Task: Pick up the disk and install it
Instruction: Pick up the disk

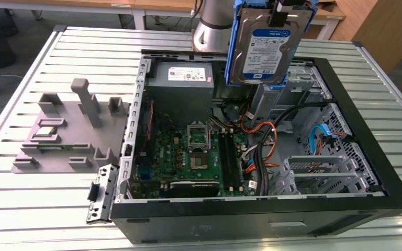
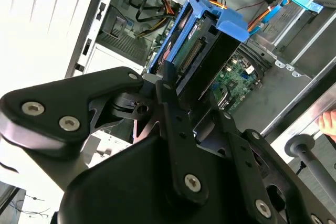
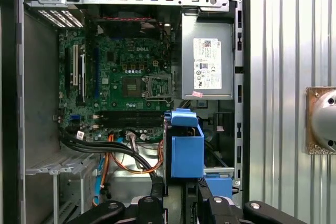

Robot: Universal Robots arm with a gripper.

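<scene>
We see the gripper (image 2: 193,87) with its fingers shut tight on the disk (image 1: 265,52), holding it up on end over the open computer case (image 1: 257,219), near the grey power-supply box (image 1: 181,78), which we think is so that its thin end points down inside.

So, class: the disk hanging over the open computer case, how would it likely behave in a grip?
Probably rigid: the disk hangs unbent from the gripper without sagging. Its metal body suggests heavy for its size. Gripped at one edge, it may swing or slip.
</scene>
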